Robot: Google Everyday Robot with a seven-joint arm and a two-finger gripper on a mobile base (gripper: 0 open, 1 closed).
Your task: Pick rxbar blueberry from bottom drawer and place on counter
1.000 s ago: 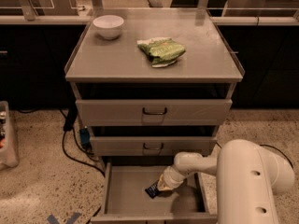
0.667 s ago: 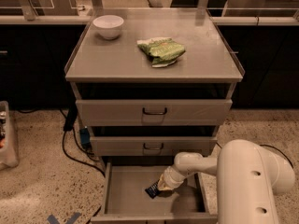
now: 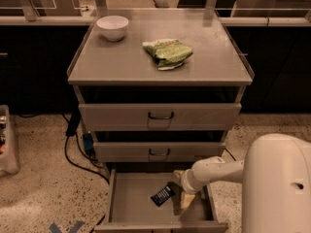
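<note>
- Sitting low inside bottom drawer [image 3: 127, 200], gripper [image 3: 181, 190] is just right of rxbar blueberry [image 3: 163, 195].
- Bar lies on drawer floor, long axis diagonal, upper end toward gripper.
- Open or closed: cannot tell.

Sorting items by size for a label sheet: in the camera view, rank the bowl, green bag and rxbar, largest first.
1. Green bag.
2. Bowl, somewhat smaller, though it sits farther back.
3. Rxbar, clearly smallest, lying in the bottom drawer beside the pincer.
</note>
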